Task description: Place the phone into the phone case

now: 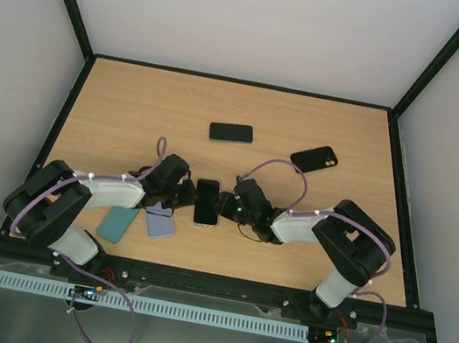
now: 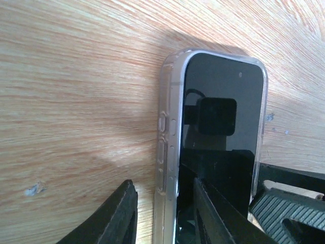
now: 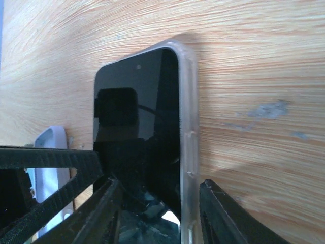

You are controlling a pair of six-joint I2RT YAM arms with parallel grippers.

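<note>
The black-screened phone (image 1: 206,202) lies face up at mid-table inside a clear case. In the left wrist view the phone (image 2: 223,96) shows the clear case's side wall (image 2: 169,132) around it. My left gripper (image 1: 184,192) (image 2: 162,216) is open, one finger on the wood, the other over the screen, astride the case's left edge. In the right wrist view the phone (image 3: 142,112) sits in the clear case (image 3: 188,107). My right gripper (image 1: 230,204) (image 3: 157,216) is open, astride the right edge.
A second dark phone (image 1: 231,133) and a black case (image 1: 314,158) lie farther back. A teal case (image 1: 116,224) and a lavender case (image 1: 159,224) lie near the left arm; the lavender one also shows in the right wrist view (image 3: 48,152). Black frame rails edge the table.
</note>
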